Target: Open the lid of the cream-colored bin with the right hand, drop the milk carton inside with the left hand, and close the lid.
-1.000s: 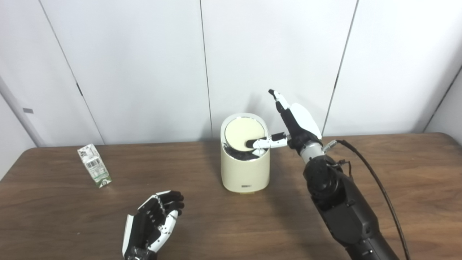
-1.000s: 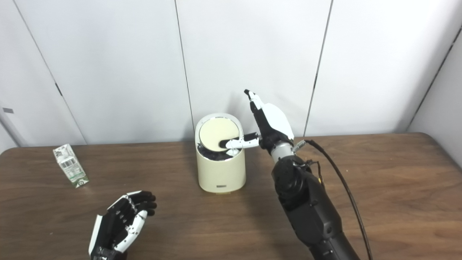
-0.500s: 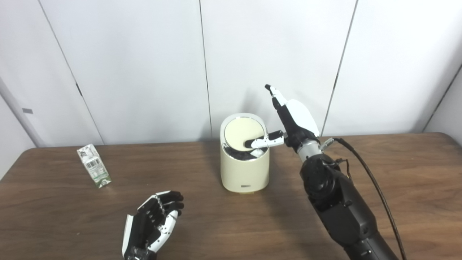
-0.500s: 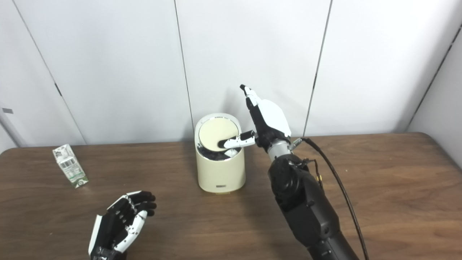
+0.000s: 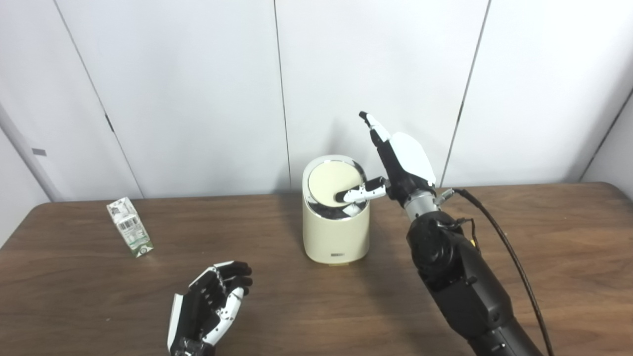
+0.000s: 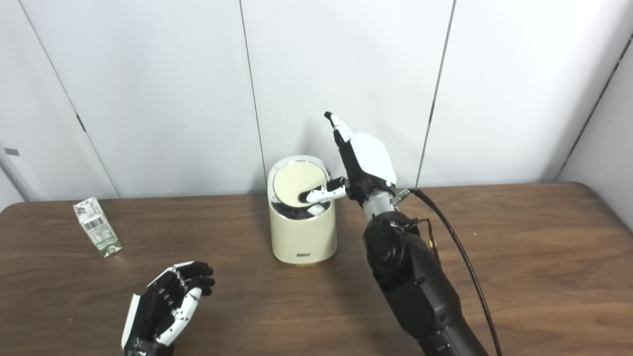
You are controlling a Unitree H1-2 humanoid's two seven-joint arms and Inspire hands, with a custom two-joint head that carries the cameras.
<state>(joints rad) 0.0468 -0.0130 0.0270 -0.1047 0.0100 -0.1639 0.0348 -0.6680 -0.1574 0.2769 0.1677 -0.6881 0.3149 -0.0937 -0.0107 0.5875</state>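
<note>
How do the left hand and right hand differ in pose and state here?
The right hand is raised beside the bin, thumb laid on its tilted lid; the left hand sits low over the table, touching nothing. The right hand's fingers point upward; the left hand's curl loosely. Neither holds anything.

Right hand, frame centre: fingers extended upward, thumb projecting left. Left hand, lower left: turned on its side, fingers loosely curled.
</note>
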